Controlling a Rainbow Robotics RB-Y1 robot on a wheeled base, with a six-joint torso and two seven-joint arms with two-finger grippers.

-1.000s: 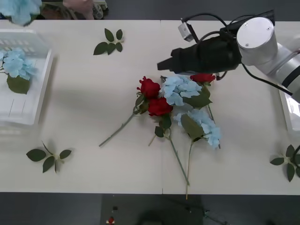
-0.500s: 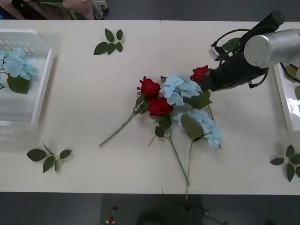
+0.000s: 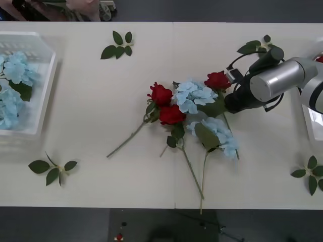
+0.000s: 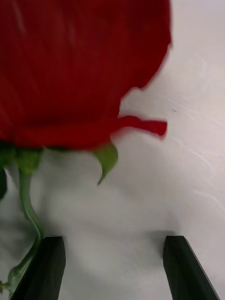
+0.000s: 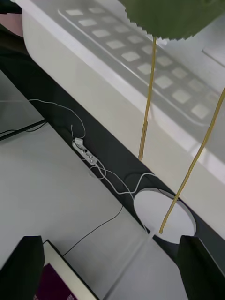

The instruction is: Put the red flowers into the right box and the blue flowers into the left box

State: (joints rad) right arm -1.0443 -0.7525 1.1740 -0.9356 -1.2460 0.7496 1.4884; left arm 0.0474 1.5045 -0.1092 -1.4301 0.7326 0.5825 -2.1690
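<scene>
Three red flowers (image 3: pixel 171 114) mid-desk (image 3: pixel 101 101) among blue flowers (image 3: pixel 194 96); more blue blooms in left box (image 3: pixel 45 80). Right pincer (image 4: pixel 112 267) spread apart beside rightmost rose. Left pincer (image 5: pixel 110 267) spread apart, holding nothing.

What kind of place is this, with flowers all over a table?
Probably a robot test lab, not a florist: artificial red flowers on a plain white table, a white sorting tray, and loose cables on the floor.
</scene>
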